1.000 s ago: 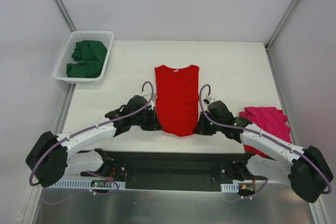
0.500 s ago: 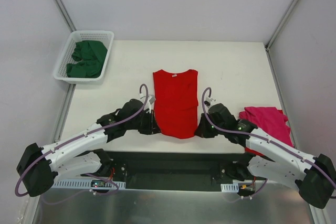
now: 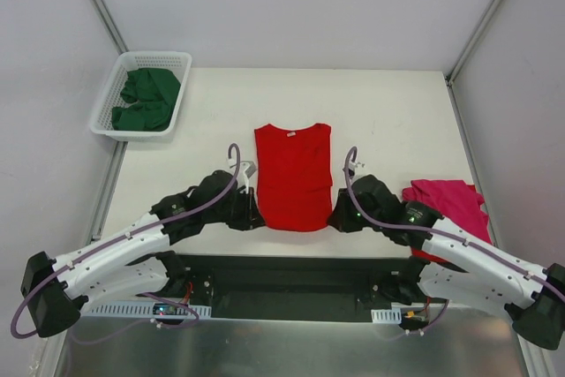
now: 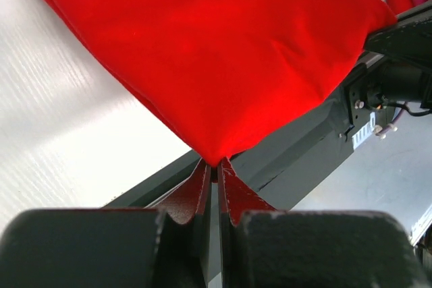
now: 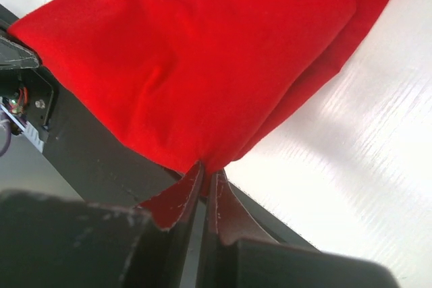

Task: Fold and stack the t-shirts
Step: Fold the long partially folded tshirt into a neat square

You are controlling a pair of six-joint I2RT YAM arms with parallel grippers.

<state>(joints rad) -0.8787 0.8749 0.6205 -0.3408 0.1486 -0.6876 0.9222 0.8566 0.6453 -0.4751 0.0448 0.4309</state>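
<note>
A bright red t-shirt lies on the white table with its near end lifted, its sleeves folded in and its neck toward the far side. My left gripper is shut on its near left bottom corner, and the left wrist view shows the red cloth pinched in that gripper. My right gripper is shut on the near right bottom corner, the cloth caught in its tips. A magenta-pink t-shirt lies crumpled at the right. Dark green t-shirts sit in the basket.
A white lattice basket stands at the far left corner of the table. The black mounting rail runs along the near table edge just behind both grippers. Grey walls close in both sides.
Both grippers have drawn the red shirt toward the near edge, so its neck now lies nearer. The arms have risen with it.
</note>
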